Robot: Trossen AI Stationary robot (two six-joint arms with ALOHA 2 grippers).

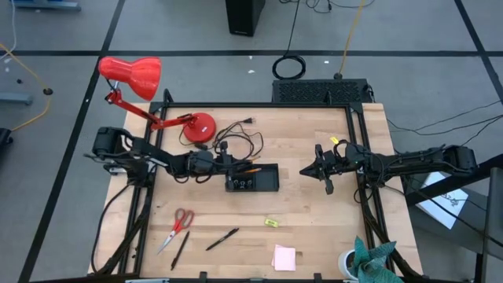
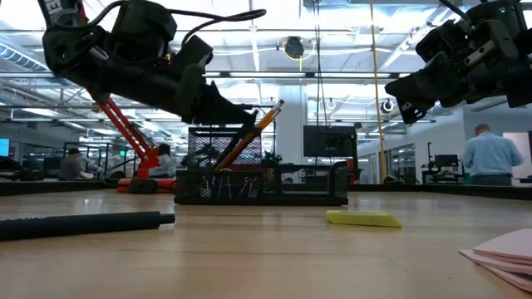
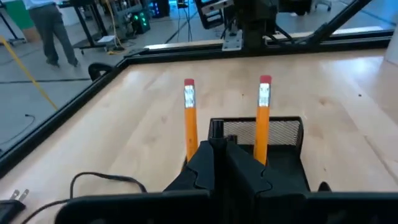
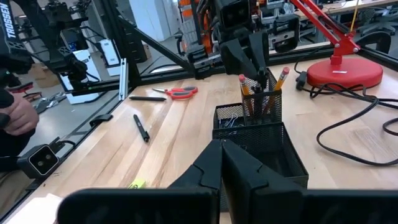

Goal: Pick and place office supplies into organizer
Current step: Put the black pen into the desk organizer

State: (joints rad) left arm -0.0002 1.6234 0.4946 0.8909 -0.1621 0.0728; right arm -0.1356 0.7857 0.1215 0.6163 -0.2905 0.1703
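The black organizer [image 1: 252, 178] sits mid-table with two orange pencils [image 3: 190, 118] upright in its cup at its nine o'clock end. The left gripper [image 1: 225, 163] hovers there, fingers together, holding a thin black pen. The right gripper [image 1: 308, 170], also pressed together but empty, hangs at the organizer's three o'clock. Scissors [image 1: 176, 226] and pens [image 1: 222, 239] lie toward six to seven o'clock.
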